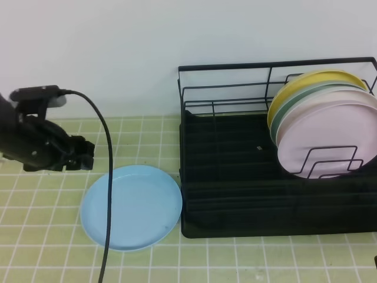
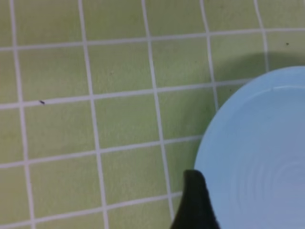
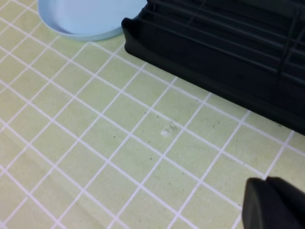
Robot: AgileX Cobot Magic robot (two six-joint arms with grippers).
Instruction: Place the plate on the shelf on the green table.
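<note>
The light blue plate (image 1: 132,206) lies flat on the green table (image 1: 47,236), just left of the shelf (image 1: 235,194), a black wire rack with a ribbed tray. My left gripper (image 1: 88,154) hovers by the plate's upper left rim and holds nothing. The left wrist view shows one dark fingertip (image 2: 195,200) at the plate's edge (image 2: 257,152), with the other finger out of frame. In the right wrist view my right gripper (image 3: 274,205) is shut and empty low over the tiles, in front of the shelf (image 3: 214,52), with the plate (image 3: 86,14) far off.
A yellow plate (image 1: 312,79), a green one and two pink plates (image 1: 330,135) stand upright in the rack's right end. The left arm's black cable (image 1: 109,194) hangs across the blue plate. A white wall closes the back.
</note>
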